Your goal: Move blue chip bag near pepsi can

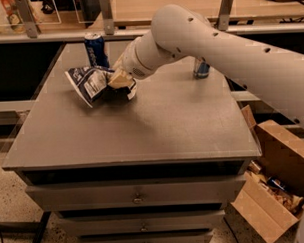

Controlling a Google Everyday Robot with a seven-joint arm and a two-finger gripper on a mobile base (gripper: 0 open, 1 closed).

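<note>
The blue chip bag (89, 83), crumpled navy foil with white print panels, is held just above the grey cabinet top (157, 123) at its left side. My gripper (118, 82) is shut on the bag's right end, with the thick white arm reaching in from the upper right. The pepsi can (96, 50), dark blue with white lettering and a silver top, stands upright right behind the bag near the far left edge, a short gap from it.
A slimmer silver-and-blue can (201, 69) stands at the far right of the top, partly behind my arm. An open cardboard box (274, 174) with clutter sits on the floor at the right. Drawers (139, 198) run down the cabinet's front.
</note>
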